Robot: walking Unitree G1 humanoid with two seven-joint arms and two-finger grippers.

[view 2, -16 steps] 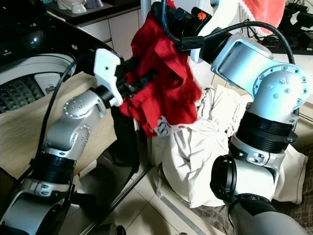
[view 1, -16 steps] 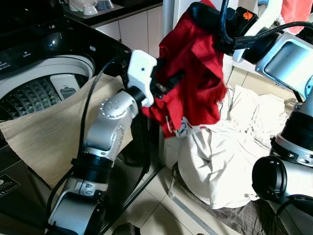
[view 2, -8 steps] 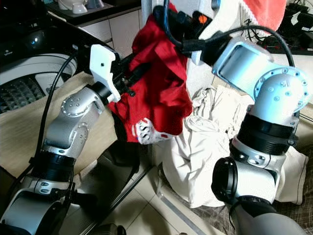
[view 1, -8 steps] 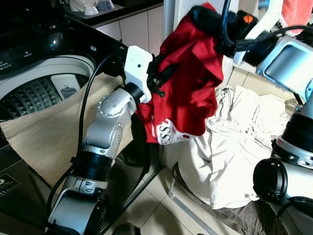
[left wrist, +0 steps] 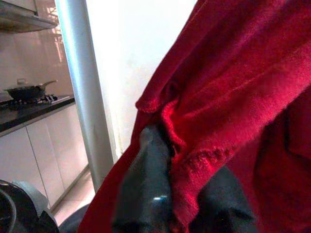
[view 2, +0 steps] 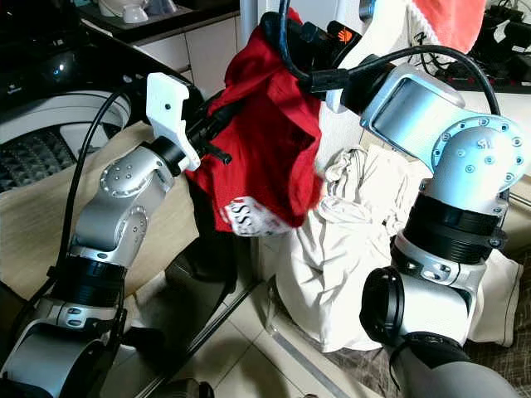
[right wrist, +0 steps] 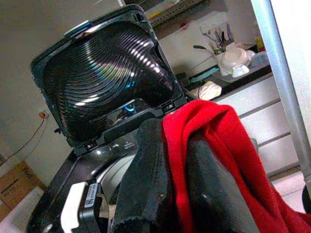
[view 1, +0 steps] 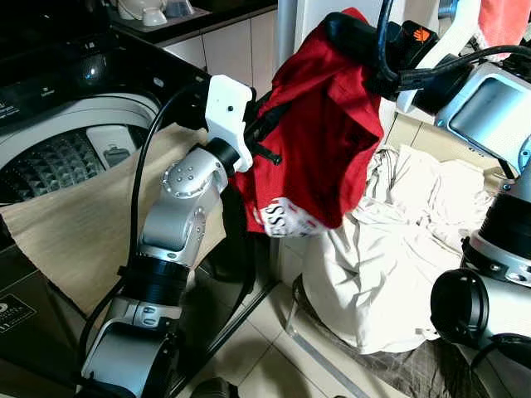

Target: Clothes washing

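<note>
The left gripper (left wrist: 170, 204) pinches a fold of the red garment (view 1: 319, 141), and the right gripper (right wrist: 177, 184) clamps its upper edge. Since a second ago the cloth has swung left toward the washing machine's (view 1: 66, 133) right rim, its white-lettered hem (view 1: 286, 220) now turned outward, above the white laundry pile (view 1: 373, 265).

Head views: even daylight, sharp, mild highlights on the silver arms. Left wrist view: white wall (left wrist: 146, 53) overexposed at 12 o'clock; black fingers (left wrist: 146, 194) blurred at 6. Right wrist view: washer lid (right wrist: 107, 68) shows streaked glare.
</note>
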